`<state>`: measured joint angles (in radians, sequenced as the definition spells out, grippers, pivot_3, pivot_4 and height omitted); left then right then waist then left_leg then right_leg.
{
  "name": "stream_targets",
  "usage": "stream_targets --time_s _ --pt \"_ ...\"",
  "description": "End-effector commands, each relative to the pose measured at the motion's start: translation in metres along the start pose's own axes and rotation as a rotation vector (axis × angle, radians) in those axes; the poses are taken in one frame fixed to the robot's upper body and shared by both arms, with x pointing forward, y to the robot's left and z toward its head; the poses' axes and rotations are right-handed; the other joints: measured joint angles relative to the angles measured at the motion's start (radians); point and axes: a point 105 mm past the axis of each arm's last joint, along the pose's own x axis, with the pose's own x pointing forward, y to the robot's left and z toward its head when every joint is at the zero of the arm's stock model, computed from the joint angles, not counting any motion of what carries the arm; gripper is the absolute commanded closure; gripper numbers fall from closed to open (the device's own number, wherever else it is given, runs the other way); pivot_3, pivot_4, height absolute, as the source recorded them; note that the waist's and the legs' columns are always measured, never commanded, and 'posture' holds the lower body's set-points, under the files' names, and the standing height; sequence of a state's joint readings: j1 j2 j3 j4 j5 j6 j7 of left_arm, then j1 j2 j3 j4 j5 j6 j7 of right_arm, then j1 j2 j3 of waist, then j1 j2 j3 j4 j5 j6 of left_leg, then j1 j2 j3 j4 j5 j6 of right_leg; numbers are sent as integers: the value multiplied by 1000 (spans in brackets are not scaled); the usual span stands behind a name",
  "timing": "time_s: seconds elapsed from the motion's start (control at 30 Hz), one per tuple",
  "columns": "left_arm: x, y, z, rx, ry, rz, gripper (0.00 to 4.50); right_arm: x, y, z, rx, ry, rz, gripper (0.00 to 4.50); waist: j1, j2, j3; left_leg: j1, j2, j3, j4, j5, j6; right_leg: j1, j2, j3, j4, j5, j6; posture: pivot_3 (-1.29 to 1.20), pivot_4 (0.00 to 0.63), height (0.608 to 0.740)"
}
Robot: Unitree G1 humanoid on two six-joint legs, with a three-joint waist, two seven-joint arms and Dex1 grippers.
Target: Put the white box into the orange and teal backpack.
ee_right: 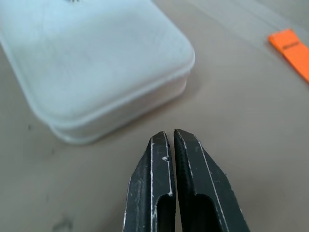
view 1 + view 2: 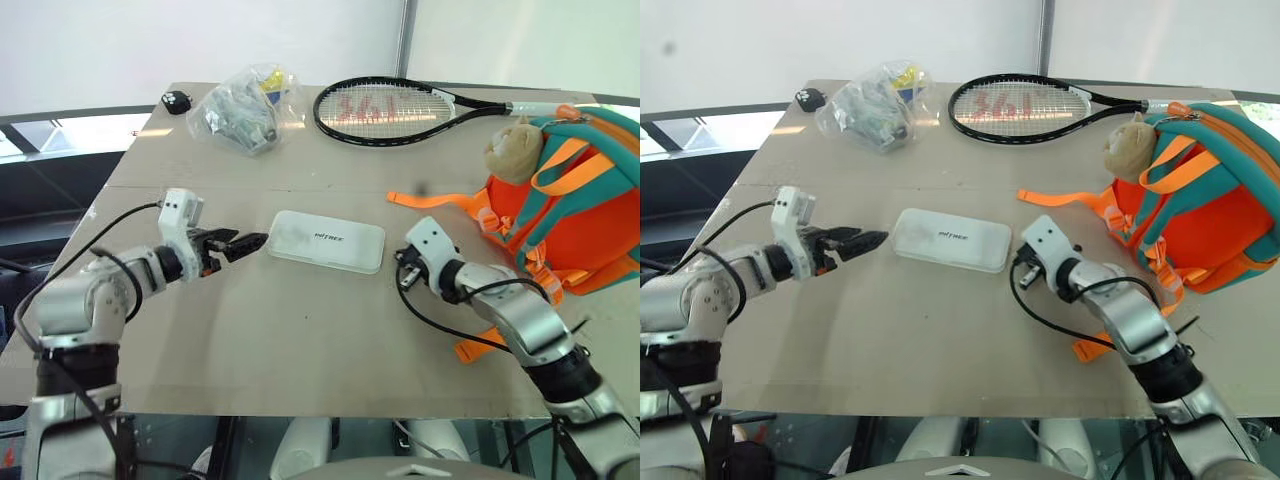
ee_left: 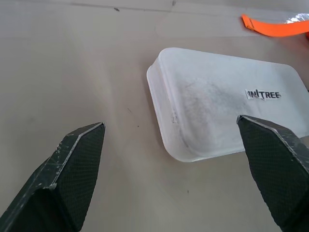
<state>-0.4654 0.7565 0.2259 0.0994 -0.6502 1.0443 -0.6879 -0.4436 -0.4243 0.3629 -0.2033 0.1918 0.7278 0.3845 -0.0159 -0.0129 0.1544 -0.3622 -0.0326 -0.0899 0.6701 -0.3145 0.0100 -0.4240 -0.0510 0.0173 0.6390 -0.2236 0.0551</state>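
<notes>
The white box (image 2: 327, 241) lies flat in the middle of the table, with small dark lettering on its lid. My left gripper (image 2: 246, 243) is open just off the box's left end; in the left wrist view its two fingertips (image 3: 82, 154) stand wide apart, with a corner of the box (image 3: 217, 111) ahead of them. My right gripper (image 1: 169, 134) is shut on nothing, its tips a short way from the box's right end (image 1: 96, 63). The orange and teal backpack (image 2: 575, 215) stands at the right of the table, a tan plush toy (image 2: 513, 148) on it.
A tennis racket (image 2: 385, 110) lies at the back of the table. A clear plastic bag (image 2: 240, 112) of items and a small black object (image 2: 176, 101) sit at the back left. Orange webbing straps (image 2: 432, 203) trail from the backpack toward the box.
</notes>
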Motion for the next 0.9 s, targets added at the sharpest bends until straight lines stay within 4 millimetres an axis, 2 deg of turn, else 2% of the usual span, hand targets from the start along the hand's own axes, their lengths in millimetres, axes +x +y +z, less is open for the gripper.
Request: stream_targets --time_s 0.03,0.37,0.5,0.77,0.9 --pt "7 2 11 -38 35 -16 0 1 -1 16 -45 -51 12 4481 -1 -1 -1 -1 -1 0 0 0 0 -1 0 0 1 0 0 0 150 740" --pt "34 -24 1 -101 240 -272 0 6 0 16 -88 -40 62 4481 -20 -1 -1 -1 -3 1 0 1 -1 -3 0 1 3 0 0 0 150 740" --pt "39 -53 -4 -175 255 -444 0 4 2 16 -120 -53 96 4481 -23 -1 -1 -1 -3 1 0 1 -1 -3 -1 1 3 0 0 0 150 740" --pt "39 -77 -28 -329 270 -529 0 -12 -9 -2 -191 -14 76 4481 -24 -1 -1 -2 -1 1 1 1 -1 -3 -2 2 4 0 0 0 150 740" --pt "40 -77 -27 -447 199 -523 0 -18 -16 -8 -203 -9 63 4481 -19 -2 -1 -1 -1 1 2 1 -1 -3 -2 2 5 0 0 0 150 740"
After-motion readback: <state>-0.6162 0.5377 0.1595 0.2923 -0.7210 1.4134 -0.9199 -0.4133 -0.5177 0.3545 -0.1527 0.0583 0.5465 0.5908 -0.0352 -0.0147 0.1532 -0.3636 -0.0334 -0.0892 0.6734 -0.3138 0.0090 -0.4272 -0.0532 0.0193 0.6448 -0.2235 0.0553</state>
